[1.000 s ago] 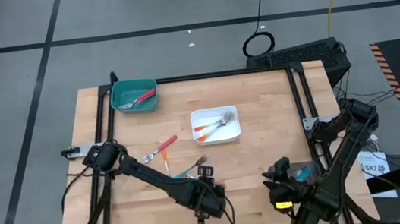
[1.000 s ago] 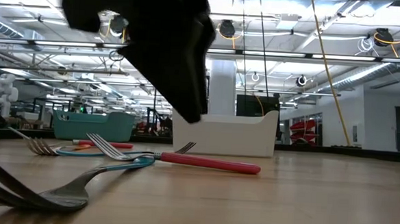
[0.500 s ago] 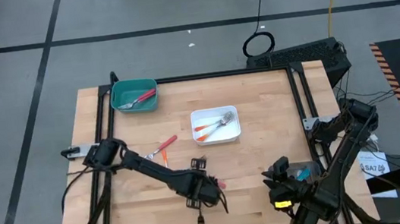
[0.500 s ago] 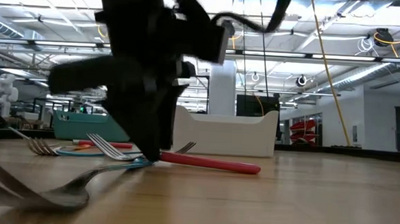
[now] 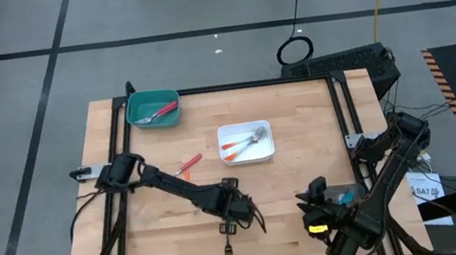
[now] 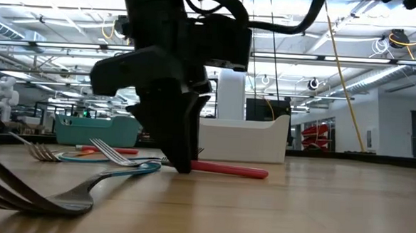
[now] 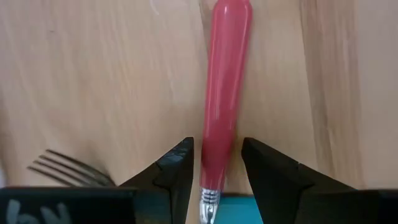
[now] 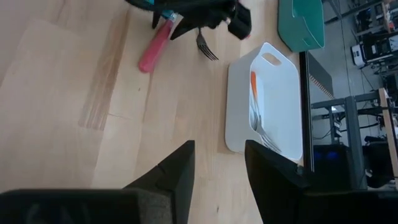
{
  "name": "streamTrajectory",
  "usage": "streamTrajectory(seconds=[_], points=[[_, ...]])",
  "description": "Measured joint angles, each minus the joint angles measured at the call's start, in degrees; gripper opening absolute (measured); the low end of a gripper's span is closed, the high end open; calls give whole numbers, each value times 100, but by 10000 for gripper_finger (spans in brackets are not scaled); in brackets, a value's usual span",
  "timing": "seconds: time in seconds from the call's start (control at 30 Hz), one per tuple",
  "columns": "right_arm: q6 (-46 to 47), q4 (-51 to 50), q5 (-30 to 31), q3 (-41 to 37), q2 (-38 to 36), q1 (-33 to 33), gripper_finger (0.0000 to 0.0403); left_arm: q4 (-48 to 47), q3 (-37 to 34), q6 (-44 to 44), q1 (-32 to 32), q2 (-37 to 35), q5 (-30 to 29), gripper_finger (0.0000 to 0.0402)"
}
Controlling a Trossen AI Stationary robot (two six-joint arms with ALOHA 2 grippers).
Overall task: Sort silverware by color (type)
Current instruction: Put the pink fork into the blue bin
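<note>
— While the left gripper (image 7: pixel 216 163) hangs low over the middle of the pale wooden table (image 5: pixel 305 183), what sits between its fingers?

— A small fork with a pink-red plastic handle (image 7: pixel 222 93). It lies flat on the wood, and the two dark fingers stand parted, one on each side of the handle near its metal collar. Whether they touch it I cannot tell.

— And in the low view?

— The fingertips reach down to the tabletop right at that handle. Just beside it lies a teal-handled metal fork (image 6: pixel 83 188), with more tines behind.

— Where is the other silverware?

— A white rectangular plastic tray (image 5: pixel 267 148) in the middle holds two orange-handled pieces of silverware. A teal plastic tray (image 5: pixel 134 104) at the far left corner holds a red-handled fork (image 5: pixel 165 110). Another red-handled fork (image 5: pixel 190 163) lies loose on the wood near the left arm.

— The right gripper (image 8: pixel 219 165)?

— It waits near the table's front right edge, fingers apart, nothing between them.
</note>
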Motion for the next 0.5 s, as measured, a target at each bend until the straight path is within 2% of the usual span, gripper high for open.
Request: streamTrajectory(seconds=[0.2,0.5], points=[[-201,114,-1,0,0,-122,134,67,2,-2,99,11,177,146],[-350,120,3,0,0,-265,134,71,2,-100,85,22,178,53]])
